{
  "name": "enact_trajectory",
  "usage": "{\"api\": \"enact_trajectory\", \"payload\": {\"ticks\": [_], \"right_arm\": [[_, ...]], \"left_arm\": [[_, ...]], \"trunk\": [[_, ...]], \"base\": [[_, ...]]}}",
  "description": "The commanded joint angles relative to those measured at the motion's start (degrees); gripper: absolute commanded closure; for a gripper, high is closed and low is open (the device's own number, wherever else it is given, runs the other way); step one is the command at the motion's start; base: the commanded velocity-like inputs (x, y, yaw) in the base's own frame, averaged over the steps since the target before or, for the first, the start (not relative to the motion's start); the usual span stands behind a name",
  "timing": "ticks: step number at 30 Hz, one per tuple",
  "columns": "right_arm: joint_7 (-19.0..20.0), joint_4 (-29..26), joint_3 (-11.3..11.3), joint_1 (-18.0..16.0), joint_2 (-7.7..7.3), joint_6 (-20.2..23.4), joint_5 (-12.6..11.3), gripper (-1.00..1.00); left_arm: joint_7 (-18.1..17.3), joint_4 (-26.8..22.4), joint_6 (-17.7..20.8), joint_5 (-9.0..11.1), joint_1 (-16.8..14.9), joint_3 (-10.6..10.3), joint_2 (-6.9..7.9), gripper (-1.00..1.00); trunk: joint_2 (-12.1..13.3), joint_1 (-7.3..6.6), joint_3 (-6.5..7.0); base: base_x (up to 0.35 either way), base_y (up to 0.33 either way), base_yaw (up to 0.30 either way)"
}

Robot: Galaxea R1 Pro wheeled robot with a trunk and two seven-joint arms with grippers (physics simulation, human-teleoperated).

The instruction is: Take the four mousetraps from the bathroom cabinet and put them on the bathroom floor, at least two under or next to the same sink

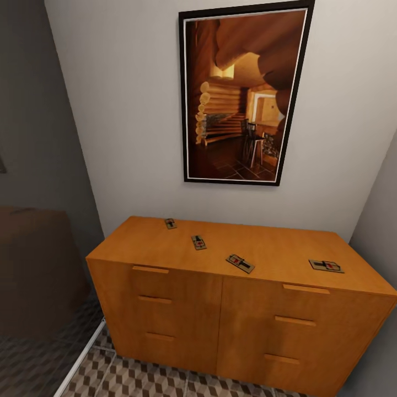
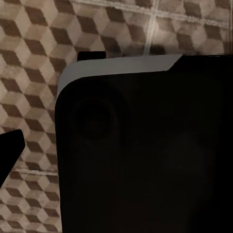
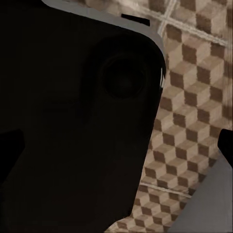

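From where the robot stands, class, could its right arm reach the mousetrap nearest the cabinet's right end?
Probably not yet. That mousetrap lies unobstructed on the cabinet top, but the right wrist view looks down at the bathroom floor, suggesting a lowered arm.

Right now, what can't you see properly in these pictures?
- Head view: the mousetraps on the cabinet are too small to make out their wires.
- Head view: the cabinet's lower right corner is cut off by the edge.
- Both wrist views: a dark robot part hides most of the floor.
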Motion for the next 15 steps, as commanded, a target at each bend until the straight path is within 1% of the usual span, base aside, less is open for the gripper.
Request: {"api": "enact_trajectory", "payload": {"ticks": [1, 5, 7, 11, 12, 15], "right_arm": [[0.02, -0.89, 0.09, 0.0, -0.02, 0.99, 1.02, -1.0], [0.1, -4.61, 0.13, 0.0, -0.17, 4.37, 2.78, -1.0], [0.12, -6.22, 0.16, 0.0, -0.25, 5.33, 3.11, -1.0], [0.21, -11.61, 0.3, 0.04, -0.25, 7.69, 3.56, -1.0], [0.22, -13.55, 0.36, 0.05, -0.15, 8.69, 3.64, -1.0], [0.23, -16.59, 0.43, 0.05, -0.06, 10.62, 3.7, -1.0]], "left_arm": [[-0.04, -0.72, 0.7, 0.02, 0.02, -0.01, -0.06, -1.0], [-0.07, -3.82, 2.81, 0.03, 0.02, 0.09, -0.22, -1.0], [-0.07, -5.03, 3.28, 0.03, 0.02, 0.11, -0.24, -1.0], [-0.1, -7.74, 4.34, 0.03, 0.02, 0.03, -0.19, -1.0], [-0.11, -8.59, 5.01, 0.03, 0.02, -0.03, -0.17, -1.0], [-0.09, -10.31, 6.63, 0.03, 0.02, -0.08, -0.12, -1.0]], "trunk": [[-0.03, 0.0, -0.06], [-0.03, 0.0, -0.06], [-0.03, 0.0, -0.06], [-0.03, 0.0, -0.06], [-0.03, 0.0, -0.06], [-0.03, 0.0, -0.06]], "base": [[0.0, 0.0, 0.0], [0.0, 0.0, 0.0], [0.0, 0.0, 0.0], [0.0, 0.0, 0.0], [0.0, 0.0, 0.0], [0.0, 0.0, 0.0]]}}
